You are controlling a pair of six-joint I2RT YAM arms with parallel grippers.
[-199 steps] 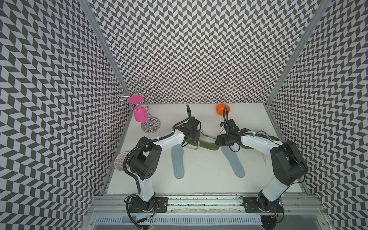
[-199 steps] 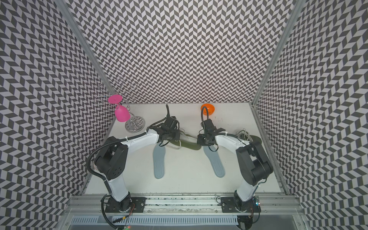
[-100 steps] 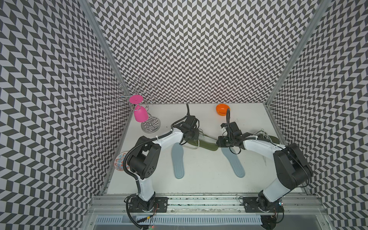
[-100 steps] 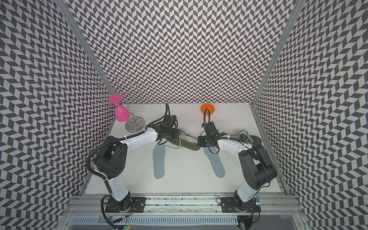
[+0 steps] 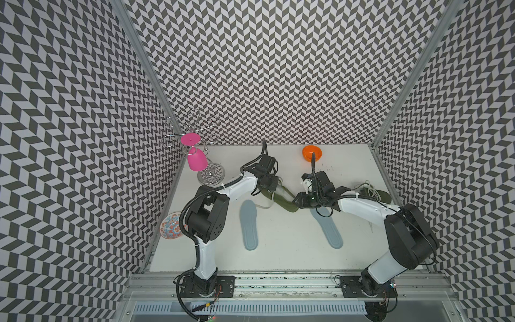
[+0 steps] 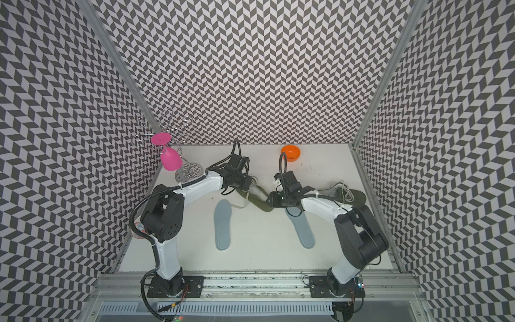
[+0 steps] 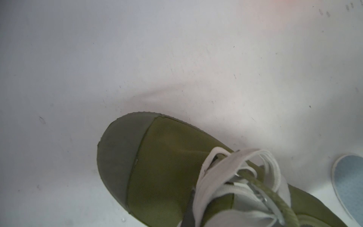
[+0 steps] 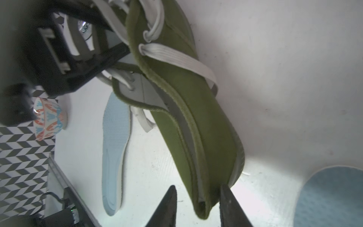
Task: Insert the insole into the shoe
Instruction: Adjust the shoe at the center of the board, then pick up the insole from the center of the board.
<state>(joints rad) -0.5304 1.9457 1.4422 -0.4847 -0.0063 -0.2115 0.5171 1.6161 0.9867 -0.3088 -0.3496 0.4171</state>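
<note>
An olive-green shoe [image 5: 282, 199] [image 6: 257, 199] with white laces lies on the white table between my two grippers. My left gripper [image 5: 271, 185] [image 6: 246, 185] is shut on its laced upper; the left wrist view looks down on the toe cap [image 7: 121, 157]. My right gripper [image 8: 198, 185] [image 5: 297, 201] is open with the shoe's heel [image 8: 204, 196] between its fingers, one finger touching it. One pale blue insole [image 5: 249, 223] [image 8: 115, 147] lies flat near the left arm. Another insole [image 5: 327, 230] [image 8: 334, 196] lies under the right forearm.
A second olive shoe [image 5: 372, 192] lies by the right wall. An orange bowl [image 5: 312, 152] stands at the back. A wire rack [image 5: 211, 175] with a hanging pink glass [image 5: 196, 160] fills the back left corner. A patterned bowl [image 5: 173, 225] sits against the left wall.
The right arm has shifted slightly at the shoe's heel. The shoe and the left gripper have shifted and turned a little; both insoles stay where they were.
</note>
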